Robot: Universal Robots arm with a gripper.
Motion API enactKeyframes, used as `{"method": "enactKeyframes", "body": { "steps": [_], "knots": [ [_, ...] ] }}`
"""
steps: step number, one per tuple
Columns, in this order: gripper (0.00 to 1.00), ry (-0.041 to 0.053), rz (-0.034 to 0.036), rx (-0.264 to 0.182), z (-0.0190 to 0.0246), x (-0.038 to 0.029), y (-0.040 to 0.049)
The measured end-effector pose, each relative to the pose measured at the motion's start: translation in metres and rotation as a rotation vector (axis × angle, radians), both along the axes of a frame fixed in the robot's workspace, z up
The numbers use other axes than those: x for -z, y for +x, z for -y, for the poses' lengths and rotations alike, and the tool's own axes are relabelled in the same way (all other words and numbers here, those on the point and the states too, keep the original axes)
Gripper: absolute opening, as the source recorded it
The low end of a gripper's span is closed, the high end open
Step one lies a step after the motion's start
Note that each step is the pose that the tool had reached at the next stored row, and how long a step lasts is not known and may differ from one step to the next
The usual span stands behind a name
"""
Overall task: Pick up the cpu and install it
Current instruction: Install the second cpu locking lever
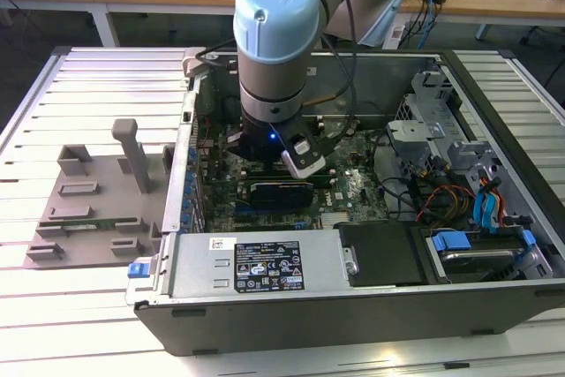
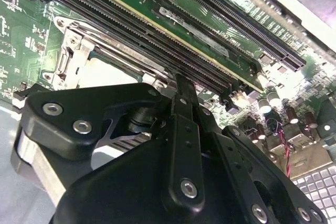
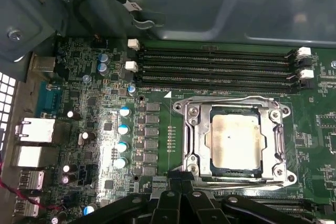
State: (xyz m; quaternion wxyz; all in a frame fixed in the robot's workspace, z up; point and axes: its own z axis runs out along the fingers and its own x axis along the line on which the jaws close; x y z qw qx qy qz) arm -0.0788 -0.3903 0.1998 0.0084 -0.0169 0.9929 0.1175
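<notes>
The cpu [image 3: 235,145], a silvery square plate, lies flat inside the metal-framed socket [image 3: 191,129] on the green motherboard [image 3: 157,145]. In the first wrist view my gripper [image 3: 181,176] is just off the socket's edge, its black fingers closed together with nothing between them. The second wrist view has the same fingertips [image 2: 179,80] over the memory slots [image 2: 157,40], with the socket frame [image 2: 73,40] close beside them. In the exterior view the arm's wrist [image 1: 274,86] reaches down into the open computer case [image 1: 353,289].
A long grey box with a label [image 1: 265,262] runs along the case's near side. Cables and drive bays [image 1: 477,200] fill the exterior view's right. A grey fixture tray [image 1: 97,209] sits outside the case on the exterior view's left. Capacitors [image 3: 123,129] and rear ports [image 3: 34,129] stand beside the socket.
</notes>
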Motion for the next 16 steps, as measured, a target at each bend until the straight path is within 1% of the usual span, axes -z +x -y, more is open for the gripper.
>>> {"method": "enactKeyframes", "body": {
  "steps": [2, 4, 7, 8, 10, 11, 12, 13, 14, 15, 16],
  "knots": [
    [0.11, 0.003, 0.0008, 0.0, -0.0006, 0.0028, 0.0],
    [0.11, 0.0032, 0.0001, 0.0, -0.0008, 0.0034, -0.0003],
    [0.11, 0.0033, 0.0009, 0.0, -0.0008, 0.0028, -0.0004],
    [0.11, 0.0033, 0.0013, 0.0, -0.0009, -0.0003, -0.0004],
    [0.11, 0.0024, 0.0011, 0.0, -0.0008, -0.0099, -0.0005],
    [0.11, 0.0016, 0.0011, 0.0, -0.0008, -0.0131, -0.0005],
    [0.11, -0.0032, 0.0012, 0.0, -0.0008, -0.0142, -0.0001],
    [0.11, -0.0277, -0.0002, 0.0, -0.0018, -0.0144, 0.0028],
    [0.11, -0.0515, -0.0019, 0.0, -0.0037, -0.0145, 0.0055],
    [0.11, -0.0717, -0.0038, 0.0, -0.0065, -0.0145, 0.0084],
    [0.11, -0.0832, -0.0052, 0.0, -0.0086, -0.0144, 0.0104]
  ]
}}
